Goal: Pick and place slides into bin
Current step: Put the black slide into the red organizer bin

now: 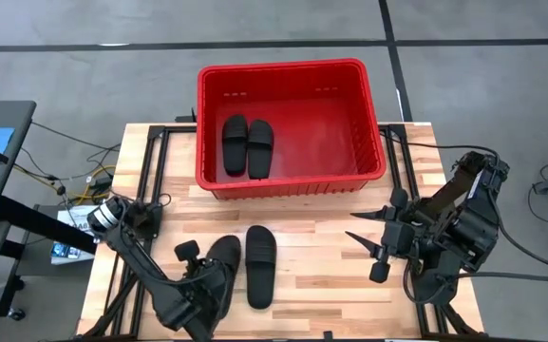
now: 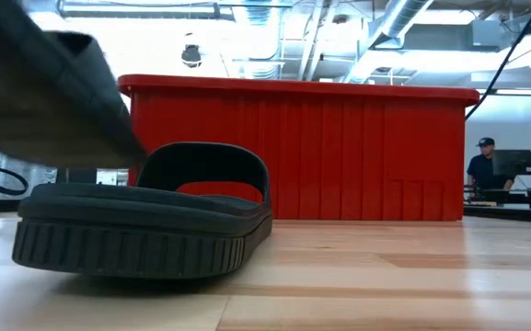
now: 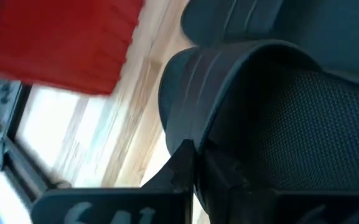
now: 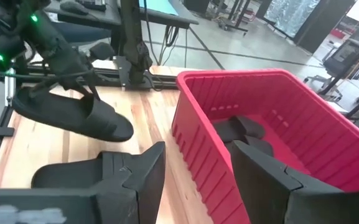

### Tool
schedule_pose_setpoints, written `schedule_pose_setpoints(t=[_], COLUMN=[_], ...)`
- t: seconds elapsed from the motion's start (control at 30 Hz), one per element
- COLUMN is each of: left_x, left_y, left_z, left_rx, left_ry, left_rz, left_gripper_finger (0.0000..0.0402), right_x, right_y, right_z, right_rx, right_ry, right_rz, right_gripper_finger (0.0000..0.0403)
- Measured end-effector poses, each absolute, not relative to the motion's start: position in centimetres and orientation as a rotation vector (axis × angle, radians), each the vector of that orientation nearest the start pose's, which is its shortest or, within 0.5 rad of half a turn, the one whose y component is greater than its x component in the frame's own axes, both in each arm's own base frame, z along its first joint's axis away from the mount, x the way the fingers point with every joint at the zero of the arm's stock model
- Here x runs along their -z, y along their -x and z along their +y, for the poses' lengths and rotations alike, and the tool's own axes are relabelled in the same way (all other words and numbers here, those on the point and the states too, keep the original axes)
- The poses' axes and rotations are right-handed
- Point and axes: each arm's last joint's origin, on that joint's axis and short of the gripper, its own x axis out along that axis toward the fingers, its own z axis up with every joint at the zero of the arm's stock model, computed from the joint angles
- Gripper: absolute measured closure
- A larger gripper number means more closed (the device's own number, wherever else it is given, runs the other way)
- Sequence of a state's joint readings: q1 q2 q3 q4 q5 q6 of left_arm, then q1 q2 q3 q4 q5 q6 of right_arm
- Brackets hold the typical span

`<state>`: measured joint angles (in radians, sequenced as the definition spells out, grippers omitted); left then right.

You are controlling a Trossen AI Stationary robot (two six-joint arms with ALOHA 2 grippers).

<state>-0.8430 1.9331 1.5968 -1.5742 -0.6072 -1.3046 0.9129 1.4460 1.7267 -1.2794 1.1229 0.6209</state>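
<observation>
Two black slides (image 1: pixel 247 145) lie side by side on the floor of the red bin (image 1: pixel 368 114) at the table's far middle. A third slide (image 1: pixel 260 266) lies flat on the wooden table near the front; in the low view this slide (image 2: pixel 145 221) fills the foreground. Just left of it, a fourth slide (image 4: pixel 73 115) hangs above the table with my left gripper (image 3: pixel 195 152) shut on it. My right gripper (image 1: pixel 368 249) stands open at the table's right, raised, with nothing between its fingers. My left gripper pinches the edge of the slide's wide strap (image 3: pixel 191 124) between its two fingers. It comes at the strap slanting down from the table's near left. The slide hangs tilted below the fingers, clear of the table, with one end (image 4: pixel 118 130) lower.
The bin's near wall (image 2: pixel 302 156) rises just beyond the slide on the table. Bare wood lies between the bin and the table's front edge, on the right side. A person sits at a monitor (image 2: pixel 481 170) far behind the table.
</observation>
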Motion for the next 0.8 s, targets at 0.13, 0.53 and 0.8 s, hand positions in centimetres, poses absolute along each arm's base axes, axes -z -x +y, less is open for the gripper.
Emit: schedule_pose_setpoints(t=[0.13, 0.53, 0.8], left_x=[-25.6, -29.0, -30.4], left_y=[-24.1, -26.2, -27.7], left_z=[-24.3, -23.7, -22.4], left_rx=[-0.639, -0.611, -0.645], left_ry=[-0.176, -0.289, -0.423], left_rz=[1.068, 0.856, 0.748], left_gripper_finger=[0.0401, 0.0401, 0.0401], right_x=[-42.4, -42.6, -42.5], right_y=[-17.7, -20.4, -22.0], right_z=[18.0, 16.2, 14.1], right_rx=[0.347, 0.375, 0.462], right_ry=[0.219, 0.025, -0.167], right_rz=[0.420, 0.459, 0.470], right_gripper_finger=[0.0227, 0.0201, 0.0191])
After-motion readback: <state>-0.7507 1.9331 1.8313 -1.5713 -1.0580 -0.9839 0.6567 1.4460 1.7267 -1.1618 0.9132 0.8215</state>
